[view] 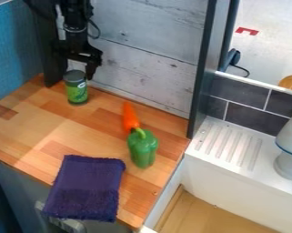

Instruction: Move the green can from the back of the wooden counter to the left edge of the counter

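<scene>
Claw (78,71) at 11 o'clock in my camera view, pointing down over the green can (76,89). I read its fingers as spread wide, nothing gripped. Can: upright on the table (47,129), at 12 o'clock from the tabletop's middle, near the pale wood-look panel (151,63). Carrot (129,116): 2 o'clock from the middle, lying with one end close to the stem of the green pepper (143,149), which I log at 3 o'clock. Purple cloth (87,187): 6 o'clock, across the table's near edge. White ribbed ledge (230,144): 3 o'clock, beyond the table.
</scene>
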Motion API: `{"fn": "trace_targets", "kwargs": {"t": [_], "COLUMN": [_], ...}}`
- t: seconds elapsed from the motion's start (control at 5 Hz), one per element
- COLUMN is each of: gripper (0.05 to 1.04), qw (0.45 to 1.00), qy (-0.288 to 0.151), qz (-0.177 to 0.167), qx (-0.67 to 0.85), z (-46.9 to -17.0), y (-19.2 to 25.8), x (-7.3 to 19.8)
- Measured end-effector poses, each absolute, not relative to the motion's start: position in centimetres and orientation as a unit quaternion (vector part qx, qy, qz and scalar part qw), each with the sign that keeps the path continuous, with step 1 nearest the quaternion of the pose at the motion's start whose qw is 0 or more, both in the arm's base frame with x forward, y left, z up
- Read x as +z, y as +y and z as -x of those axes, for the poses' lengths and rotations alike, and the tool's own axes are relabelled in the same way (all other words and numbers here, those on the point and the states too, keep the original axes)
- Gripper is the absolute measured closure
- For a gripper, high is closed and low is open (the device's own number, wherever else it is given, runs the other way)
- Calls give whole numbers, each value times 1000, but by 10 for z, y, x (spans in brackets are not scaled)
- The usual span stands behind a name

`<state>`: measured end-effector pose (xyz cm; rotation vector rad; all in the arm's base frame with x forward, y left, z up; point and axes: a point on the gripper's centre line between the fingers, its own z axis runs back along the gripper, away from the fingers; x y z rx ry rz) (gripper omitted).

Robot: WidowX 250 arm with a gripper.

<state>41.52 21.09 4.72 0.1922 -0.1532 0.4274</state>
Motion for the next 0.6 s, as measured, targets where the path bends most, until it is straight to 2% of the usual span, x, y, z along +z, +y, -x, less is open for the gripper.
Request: {"fn": "trace_targets", "kwargs": {"t": [0.2, 0.6], "gripper": [82, 224], "qw": [969, 969], "qy": [-78, -83], "qz": [-96, -95], "qx": [215, 214], "z": [-414, -416], "y": [214, 214], "x": [47, 45]}}
